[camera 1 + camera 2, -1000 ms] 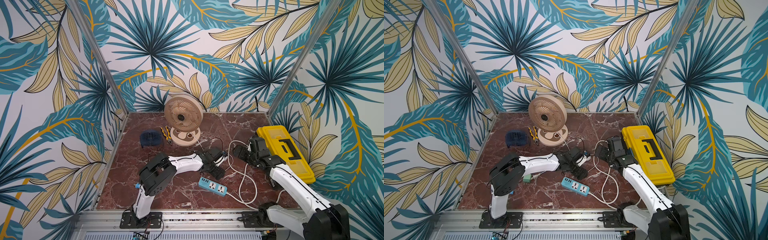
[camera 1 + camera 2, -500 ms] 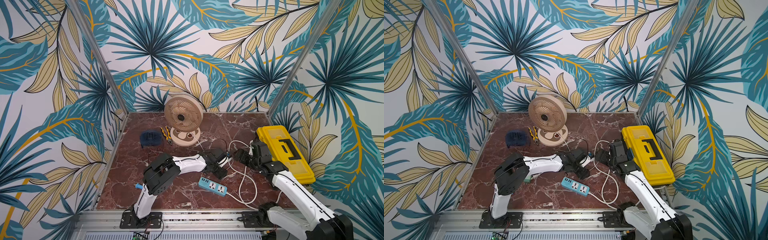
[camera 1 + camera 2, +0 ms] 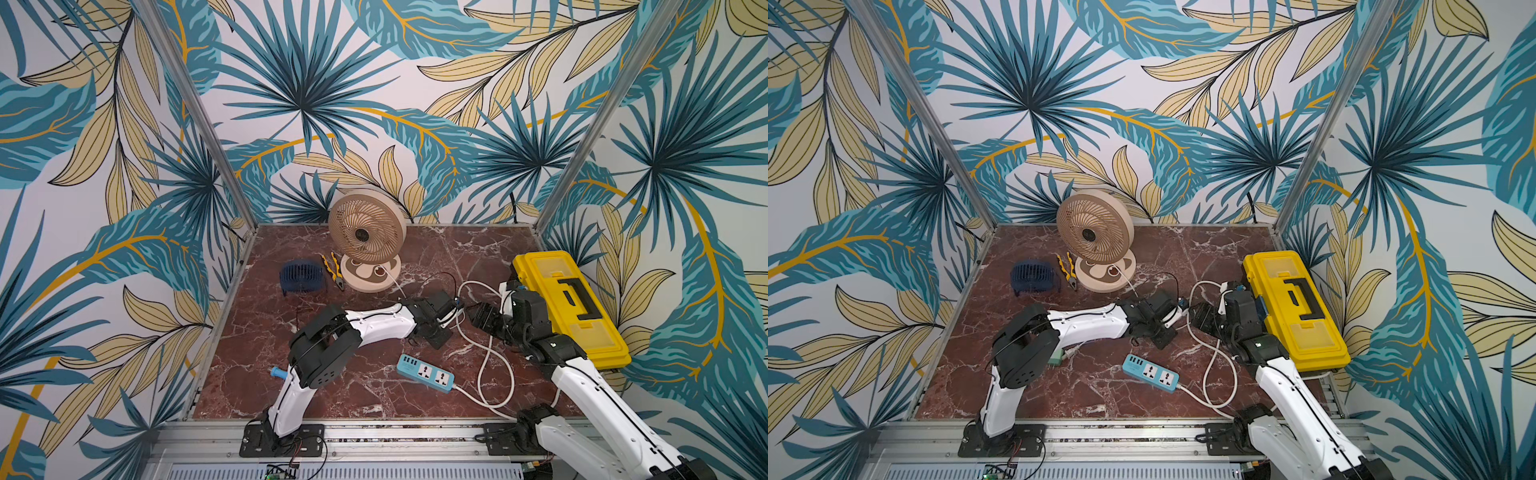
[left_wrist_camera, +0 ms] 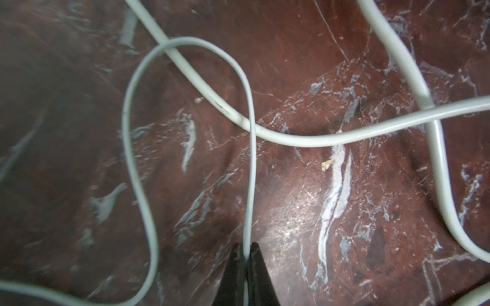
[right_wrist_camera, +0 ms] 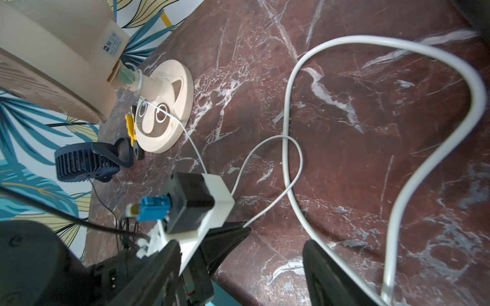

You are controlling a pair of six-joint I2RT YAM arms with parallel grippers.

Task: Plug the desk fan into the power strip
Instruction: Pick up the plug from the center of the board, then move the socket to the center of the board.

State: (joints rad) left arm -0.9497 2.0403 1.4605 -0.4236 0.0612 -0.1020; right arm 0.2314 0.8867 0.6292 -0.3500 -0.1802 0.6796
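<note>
Red marble table (image 3: 374, 249) inside leaf-print walls. Pressed together, the left gripper (image 4: 248, 254) pinches the thin white cable (image 4: 127, 119) of the desk fan (image 3: 367, 235). The right gripper (image 5: 240, 246) hovers beside it, jaws spread. Robotward of both lies the power strip (image 3: 424, 373), long axis crosswise, slightly nearer the left.

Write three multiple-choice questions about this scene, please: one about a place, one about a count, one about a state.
1. Where is the yellow toolbox?
A) along the table's right edge
B) along its left edge
C) in its middle

2. How many white sockets has the power strip?
A) one
B) two
C) four

3. What is the left gripper doing?
A) standing open
B) shut on a thin white cable
C) shut on nothing

Answers:
1 A, it lies beside the right arm.
2 B, both top views show two sockets.
3 B, the left wrist view shows the cable pinched between its shut jaws.
</note>
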